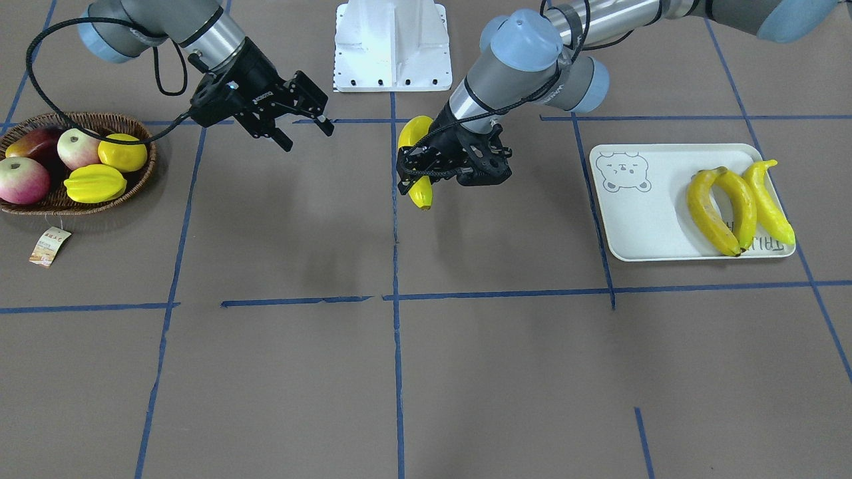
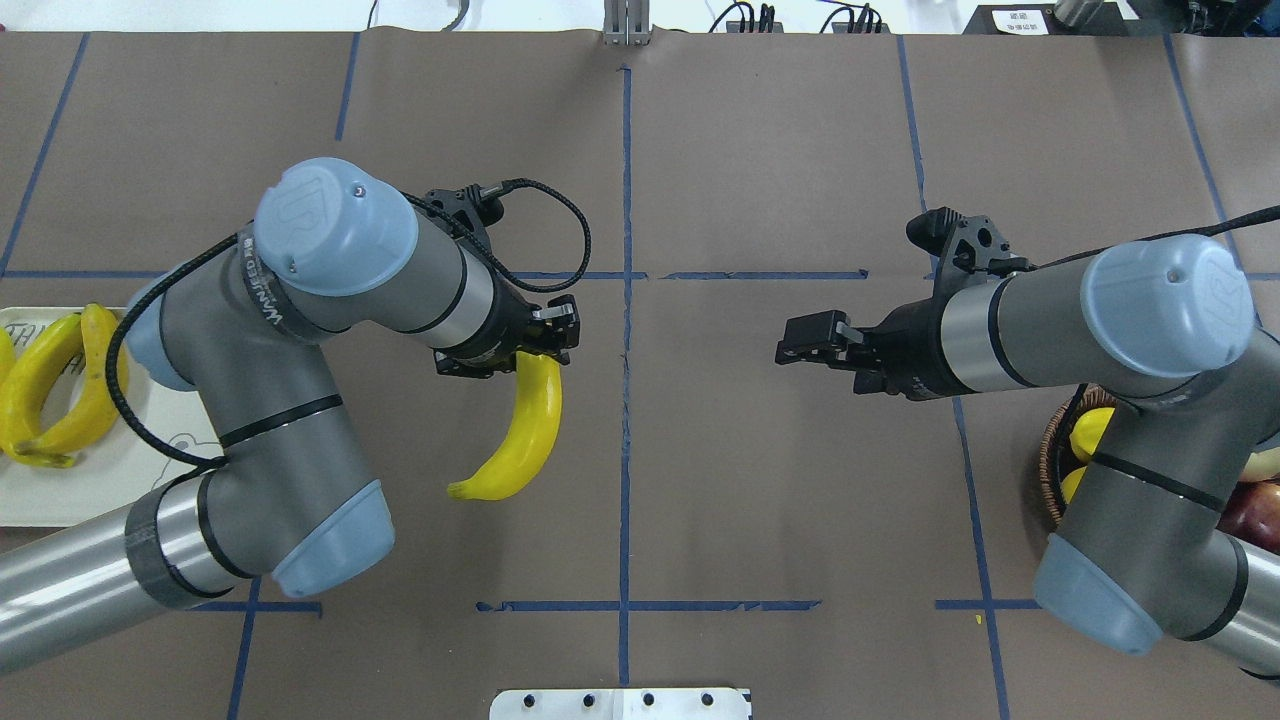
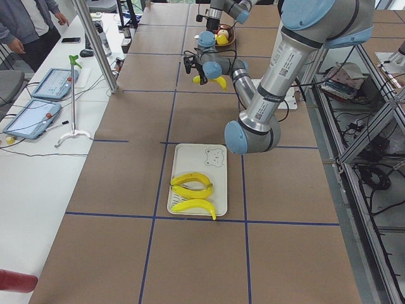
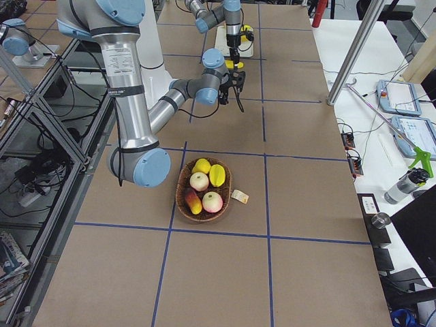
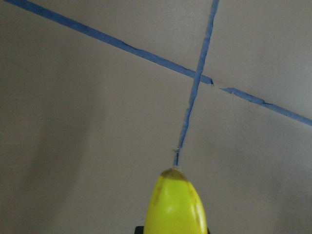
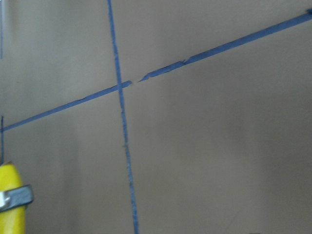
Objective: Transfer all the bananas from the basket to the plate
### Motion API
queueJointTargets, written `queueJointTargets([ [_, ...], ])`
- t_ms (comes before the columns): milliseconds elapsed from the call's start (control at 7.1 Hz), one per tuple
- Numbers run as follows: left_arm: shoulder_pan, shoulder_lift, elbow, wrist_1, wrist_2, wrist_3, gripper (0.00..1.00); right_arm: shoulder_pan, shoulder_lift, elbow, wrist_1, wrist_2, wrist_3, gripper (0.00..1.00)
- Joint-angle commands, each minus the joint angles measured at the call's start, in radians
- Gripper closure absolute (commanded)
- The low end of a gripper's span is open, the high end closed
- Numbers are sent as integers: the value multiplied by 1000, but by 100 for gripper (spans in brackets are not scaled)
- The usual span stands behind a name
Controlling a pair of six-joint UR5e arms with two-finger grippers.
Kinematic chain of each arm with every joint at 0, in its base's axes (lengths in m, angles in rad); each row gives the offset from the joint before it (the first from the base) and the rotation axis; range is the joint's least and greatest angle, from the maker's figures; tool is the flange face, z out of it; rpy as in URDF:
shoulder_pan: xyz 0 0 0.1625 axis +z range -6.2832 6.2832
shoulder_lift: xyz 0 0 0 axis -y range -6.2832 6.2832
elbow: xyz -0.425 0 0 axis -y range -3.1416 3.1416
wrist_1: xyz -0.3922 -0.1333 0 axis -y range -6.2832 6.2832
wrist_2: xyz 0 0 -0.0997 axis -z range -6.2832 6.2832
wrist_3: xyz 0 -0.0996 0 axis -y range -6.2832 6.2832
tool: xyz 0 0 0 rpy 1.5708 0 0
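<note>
Now, left claw (image 2: 540, 345) gripping the banana (image 2: 522, 425) and right claw (image 1: 307, 133) open, swing it over the plate's (image 1: 649, 223) bare half and lower it before letting go.

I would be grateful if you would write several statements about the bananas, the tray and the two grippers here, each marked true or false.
1. The left gripper holds a banana clear of the plate. True.
2. Four bananas lie on the plate. False: three bananas lie there.
3. The right gripper is shut on the star fruit. False: the right gripper is open and empty, and the star fruit lies in the basket.
4. No banana shows in the basket. True.
</note>
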Motion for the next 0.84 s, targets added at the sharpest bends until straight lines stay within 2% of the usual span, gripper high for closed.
queueJointTargets([
  [0,-11,54,-122,272,-4,101,100,66,-3,65,-272,70,-157,0],
  [141,-33,57,-131,351,-4,101,100,81,-13,130,-474,77,-273,0],
  [282,-51,127,-150,350,-4,86,100,93,-41,192,-602,77,-396,0],
  [704,-223,293,-168,246,-6,-43,100,187,-206,223,-625,90,-680,0],
])
